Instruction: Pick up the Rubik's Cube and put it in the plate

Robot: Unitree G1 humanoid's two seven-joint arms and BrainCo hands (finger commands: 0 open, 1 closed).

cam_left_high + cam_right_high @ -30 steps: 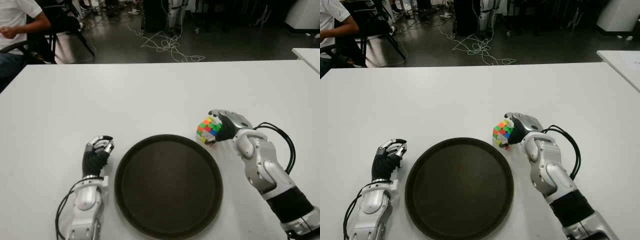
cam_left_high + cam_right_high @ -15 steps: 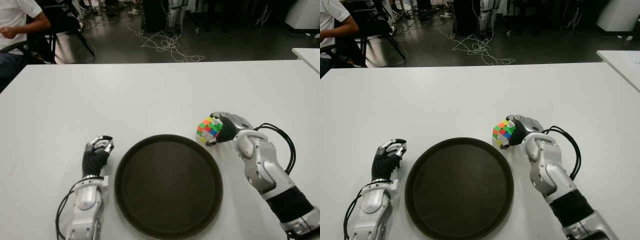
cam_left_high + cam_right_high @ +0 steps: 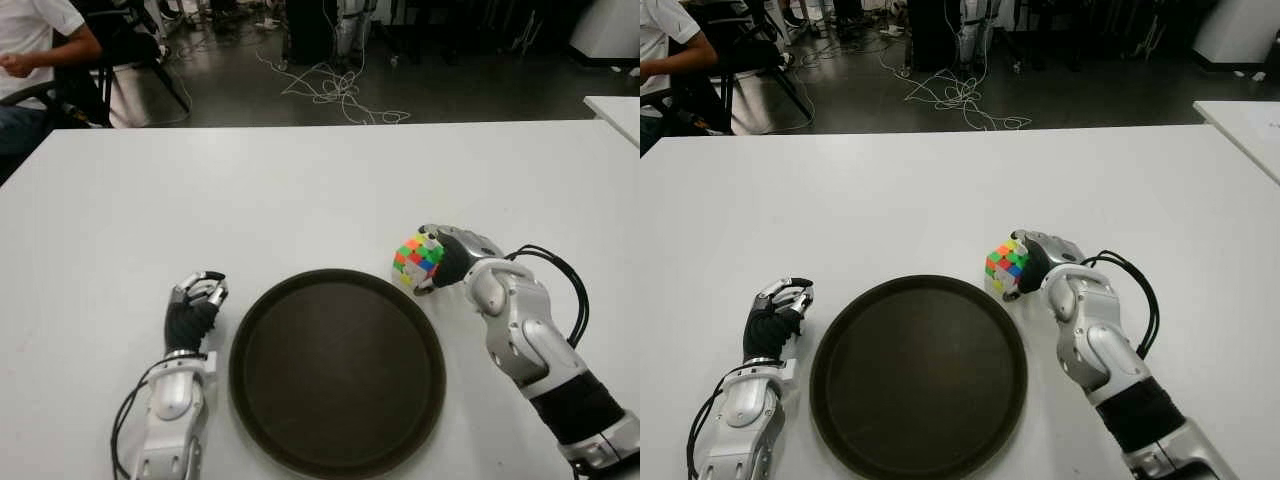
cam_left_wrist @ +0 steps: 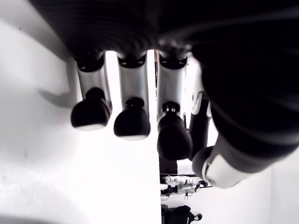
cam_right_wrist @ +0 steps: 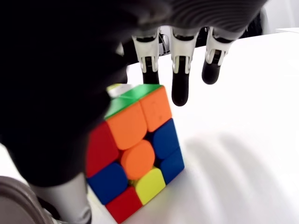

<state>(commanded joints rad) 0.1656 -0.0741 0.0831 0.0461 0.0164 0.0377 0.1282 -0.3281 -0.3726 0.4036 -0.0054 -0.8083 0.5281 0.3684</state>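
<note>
The Rubik's Cube (image 3: 418,257) is at the far right rim of the round dark plate (image 3: 250,330), just outside it and turned with a corner toward me. My right hand (image 3: 436,258) is open around it from the right. In the right wrist view the cube (image 5: 135,154) lies against the palm, the fingers (image 5: 180,88) reach over its top edge and the thumb reaches down along its left side. My left hand (image 3: 195,300) shows left of the plate, its fingers (image 4: 133,123) curled and holding nothing.
The white table (image 3: 300,190) stretches far back behind the plate. A seated person (image 3: 35,45) is at the far left beyond the table, cables (image 3: 335,90) lie on the floor, and a second table's corner (image 3: 615,108) shows at the right.
The right hand has opened slightly, but neither it nor the cube has moved. The left hand has not moved.
</note>
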